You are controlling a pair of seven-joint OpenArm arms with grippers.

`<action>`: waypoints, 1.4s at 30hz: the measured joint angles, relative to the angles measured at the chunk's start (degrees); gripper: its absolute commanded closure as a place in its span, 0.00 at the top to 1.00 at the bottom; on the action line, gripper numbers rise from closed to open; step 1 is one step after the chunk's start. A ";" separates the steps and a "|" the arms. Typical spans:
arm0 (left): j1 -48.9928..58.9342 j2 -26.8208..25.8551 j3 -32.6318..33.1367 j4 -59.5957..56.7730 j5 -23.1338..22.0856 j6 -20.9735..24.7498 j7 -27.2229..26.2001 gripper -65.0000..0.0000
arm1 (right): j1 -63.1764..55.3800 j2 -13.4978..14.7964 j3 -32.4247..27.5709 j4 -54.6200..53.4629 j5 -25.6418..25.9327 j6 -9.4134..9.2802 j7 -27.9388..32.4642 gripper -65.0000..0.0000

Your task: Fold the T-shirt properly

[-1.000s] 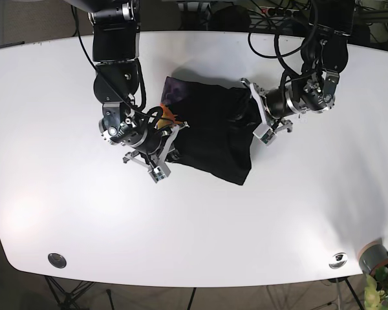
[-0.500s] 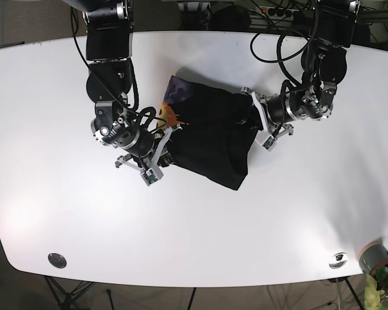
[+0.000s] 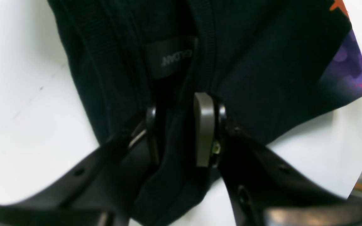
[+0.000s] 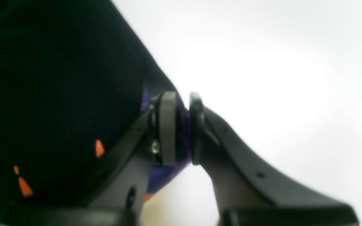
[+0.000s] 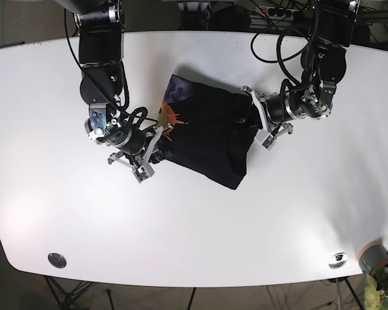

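Observation:
The black T-shirt (image 5: pixel 210 132), with a purple and orange print at its upper left corner, lies bunched in the middle of the white table (image 5: pixel 194 226). My left gripper (image 5: pixel 260 124), on the right of the base view, is shut on the shirt's right edge. In the left wrist view the gripper (image 3: pixel 179 125) pinches a fold of the T-shirt (image 3: pixel 262 62) just below the collar label (image 3: pixel 171 59). My right gripper (image 5: pixel 152 152) is shut on the shirt's left edge. The right wrist view shows this gripper (image 4: pixel 181 125) clamping purple fabric of the T-shirt (image 4: pixel 58 78).
Two round metal grommets (image 5: pixel 57 259) (image 5: pixel 338 259) sit near the table's front edge. A grey pot with a plant (image 5: pixel 376 259) stands off the front right corner. Cables (image 5: pixel 271 13) hang behind the table's back edge.
My right gripper has slid left across the table, dragging the shirt's left edge with it. The left gripper has shifted slightly and still holds the right edge.

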 measured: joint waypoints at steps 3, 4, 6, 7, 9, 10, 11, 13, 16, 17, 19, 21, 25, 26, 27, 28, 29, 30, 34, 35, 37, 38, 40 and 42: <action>-1.95 0.28 0.13 -1.79 0.02 -0.02 0.57 0.21 | -1.25 0.63 -0.04 0.66 0.22 0.22 0.15 0.10; -2.97 0.35 0.15 -2.80 0.02 0.00 0.61 0.21 | -1.84 0.79 0.02 1.22 0.22 0.37 0.11 0.10; -4.83 0.28 0.61 -4.83 -0.07 -0.02 0.17 0.21 | -3.04 1.09 0.09 2.29 0.33 0.39 0.11 0.10; -6.25 0.17 1.55 -6.54 -0.02 0.00 -0.09 0.21 | -3.82 1.09 0.11 3.06 0.46 0.42 0.35 0.10; -8.90 0.11 3.56 -9.97 -0.28 -0.11 -1.07 0.21 | -5.01 1.09 0.09 4.11 0.28 0.37 0.24 0.10; -10.84 0.26 4.87 -12.20 -0.07 -0.70 -2.12 0.21 | -5.88 1.09 0.13 4.96 0.37 0.39 0.28 0.10; -11.96 0.28 5.44 -13.22 0.28 -0.46 -2.82 0.21 | -6.40 1.07 0.13 5.35 0.35 0.37 0.28 0.10; -14.97 0.37 8.15 -16.76 1.38 -0.63 -5.25 0.21 | -8.09 1.09 0.09 7.41 0.22 0.37 0.17 0.10; -18.64 0.48 10.56 -20.68 2.45 -0.76 -7.37 0.21 | -10.60 1.05 0.09 10.01 0.39 0.39 0.15 0.10; -19.69 0.59 11.21 -21.73 2.86 -0.87 -7.76 0.21 | -11.43 0.94 0.09 10.84 0.44 0.39 0.13 0.10; -21.77 0.79 12.72 -23.91 3.34 -0.94 -8.83 0.21 | -12.92 0.74 -0.07 12.63 0.42 0.37 0.13 0.10; -23.45 1.55 13.16 -25.59 4.46 -0.85 -9.49 0.21 | -14.19 0.00 -0.07 14.10 0.35 0.31 -0.09 0.10; -26.47 2.99 13.38 -28.76 6.78 -0.42 -9.99 0.21 | -16.85 -2.01 -0.17 16.65 0.39 0.22 -1.77 0.10; -26.95 3.04 13.38 -29.00 7.41 -0.44 -10.60 0.21 | -17.22 -2.71 -0.17 16.87 0.39 0.26 -2.03 0.10; -27.30 2.97 13.38 -29.16 7.74 -0.46 -10.93 0.21 | -17.46 -3.41 -0.17 16.96 0.37 0.35 -2.73 0.10; -27.65 2.86 13.38 -29.24 8.28 -0.42 -10.82 0.21 | -17.59 -4.15 -0.13 17.09 0.24 0.15 -3.32 0.10; -28.11 2.67 13.38 -29.27 8.90 -0.44 -10.69 0.21 | -17.62 -4.74 -0.15 17.14 -0.11 0.17 -3.48 0.10; -28.57 2.60 13.38 -29.20 9.07 -0.37 -10.69 0.21 | -17.62 -5.07 -0.17 17.20 0.00 0.24 -3.98 0.10; -30.10 2.05 13.35 -27.04 9.27 0.26 -10.75 0.21 | -17.62 -5.73 -0.39 17.42 -0.02 0.42 -5.35 0.10; -30.27 2.01 13.31 -25.92 9.42 0.26 -10.75 0.21 | -17.68 -5.73 -0.39 17.99 -0.07 0.37 -5.73 0.10; -30.16 2.03 13.27 -23.71 9.51 1.20 -10.38 0.22 | -17.81 -5.51 -0.39 19.61 -0.07 0.42 -6.51 0.10; -29.99 2.08 13.27 -22.21 9.46 2.56 -9.99 0.22 | -17.79 -5.42 -0.26 20.52 -0.11 0.42 -6.62 0.10; -29.49 2.23 13.29 -19.58 9.44 6.05 -9.46 0.25 | -17.64 -5.38 -0.15 22.03 -0.02 0.39 -7.85 0.10; -28.28 2.38 13.25 -16.74 9.25 10.73 -9.86 0.32 | -17.29 -5.27 -0.15 23.30 0.48 0.39 -9.14 0.10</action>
